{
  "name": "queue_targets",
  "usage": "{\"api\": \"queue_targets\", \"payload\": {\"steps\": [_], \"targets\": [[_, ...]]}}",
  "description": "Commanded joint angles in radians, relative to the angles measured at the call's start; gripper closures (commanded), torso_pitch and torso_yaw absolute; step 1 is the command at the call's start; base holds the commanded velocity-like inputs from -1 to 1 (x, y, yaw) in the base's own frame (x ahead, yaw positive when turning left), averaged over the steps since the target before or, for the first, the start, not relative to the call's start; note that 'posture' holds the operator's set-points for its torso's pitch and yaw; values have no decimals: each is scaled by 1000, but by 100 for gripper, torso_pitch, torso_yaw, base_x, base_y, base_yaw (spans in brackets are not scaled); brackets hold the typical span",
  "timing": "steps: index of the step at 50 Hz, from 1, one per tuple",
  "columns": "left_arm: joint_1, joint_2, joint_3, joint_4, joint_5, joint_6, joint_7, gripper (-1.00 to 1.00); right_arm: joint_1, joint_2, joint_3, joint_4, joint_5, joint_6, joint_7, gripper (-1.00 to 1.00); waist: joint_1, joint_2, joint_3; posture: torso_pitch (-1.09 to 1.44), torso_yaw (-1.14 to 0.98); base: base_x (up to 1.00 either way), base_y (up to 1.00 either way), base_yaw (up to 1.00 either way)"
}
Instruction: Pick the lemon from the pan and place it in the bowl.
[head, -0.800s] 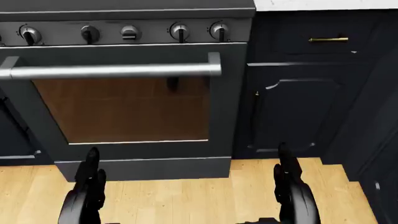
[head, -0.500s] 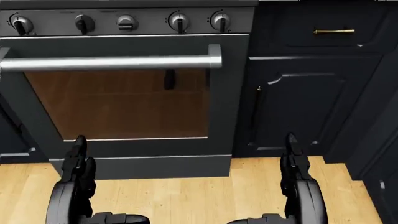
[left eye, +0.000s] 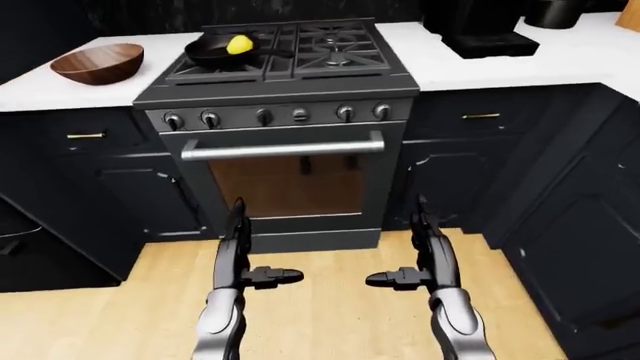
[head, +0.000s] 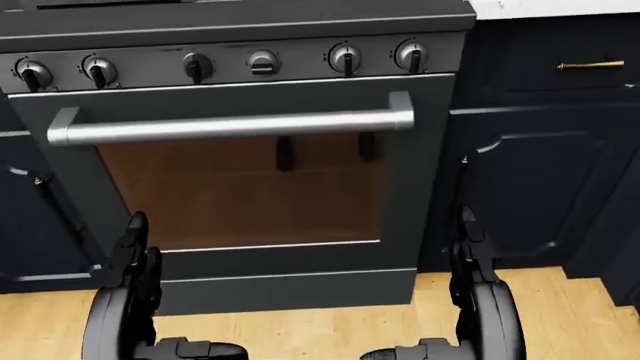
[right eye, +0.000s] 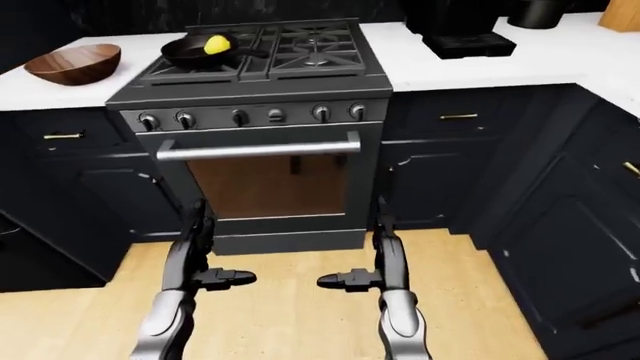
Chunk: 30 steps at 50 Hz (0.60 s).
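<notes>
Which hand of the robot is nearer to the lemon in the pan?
Left. The left hand hangs low, almost directly below the lemon in the left-eye view; the right hand is equally low, farther right.

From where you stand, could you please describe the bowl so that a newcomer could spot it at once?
Find the grey gas stove in the left-eye view, then follow the white countertop to its left. The round brown wooden bowl sits there alone, apart from the black frying pan holding the yellow lemon on the burners.

A yellow lemon (left eye: 239, 44) sits in the black pan (left eye: 216, 50), apparently well apart from the wooden bowl (left eye: 97, 63).
</notes>
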Motion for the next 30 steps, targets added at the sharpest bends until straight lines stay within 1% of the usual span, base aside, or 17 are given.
{"api": "queue_targets", "payload": {"steps": [1,2,3,5,10,13,15,16,18,20,23,25,26,27,28,29,30], "targets": [[-12,1,9,-39,-1,-24,4,-100,-11,-3,8,-33,1,-27,3,-100,8,-4,-18,0,0,0,53,0],[-12,1,9,-40,-1,-24,4,-100,-10,-3,8,-34,1,-26,4,-100,7,-3,-9,0,0,0,52,0],[-10,1,8,-44,0,-23,4,-100,-8,-4,9,-40,0,-23,4,-100,14,-11,-7,0,0,0,52,0],[-7,1,7,-46,0,-23,4,-100,-8,-4,9,-40,-2,-22,4,-100,13,-35,-11,0,0,0,52,0],[-8,1,9,-48,0,-21,4,-100,-6,-4,10,-44,-3,-21,5,-100,8,-86,6,0,0,0,51,0],[-6,2,11,-58,-2,-15,4,-100,-5,-3,12,-50,-4,-17,5,-100,4,-115,6,0,0,0,49,0],[-6,2,11,-56,-1,-16,4,-100,-2,-4,11,-57,-4,-14,6,-100,0,-151,-7,0,0,0,44,0],[-6,2,10,-57,-1,-15,4,-100,-2,-4,11,-57,-4,-15,6,-100,-13,-117,-1,0,0,0,41,0],[-7,2,11,-57,-1,-15,5,-100,-3,-4,12,-64,-5,-7,7,-100,-7,-131,-7,0,0,0,43,0],[-7,1,11,-56,0,-15,5,-100,-4,-5,14,-58,-9,-11,9,-100,-6,-130,-19,0,0,0,42,0],[-6,2,11,-58,-1,-14,5,-100,-3,-4,16,-60,-11,-11,10,-100,-7,-94,-5,0,0,0,42,0],[-7,2,11,-57,-1,-14,5,-100,-3,-4,16,-59,-13,-12,10,-100,-7,-56,0,0,0,0,42,0],[-6,2,11,-57,-1,-15,5,-100,-3,-3,17,-60,-14,-10,9,-100,-7,-21,-9,0,0,0,43,0],[-7,2,11,-56,-1,-15,4,-100,-3,-3,17,-59,-15,-11,9,-100,0,34,-23,0,0,0,43,0],[-6,2,11,-56,-1,-15,4,-100,-4,-3,18,-59,-16,-10,9,-100,7,-7,-17,0,0,0,44,0],[-7,2,12,-56,-1,-16,4,-100,-4,-3,18,-57,-16,-12,9,-100,6,-5,-9,0,0,0,44,0],[-6,2,12,-56,-1,-16,4,-100,-4,-3,18,-58,-16,-11,10,-100,14,-14,-7,0,0,0,45,0]]}}
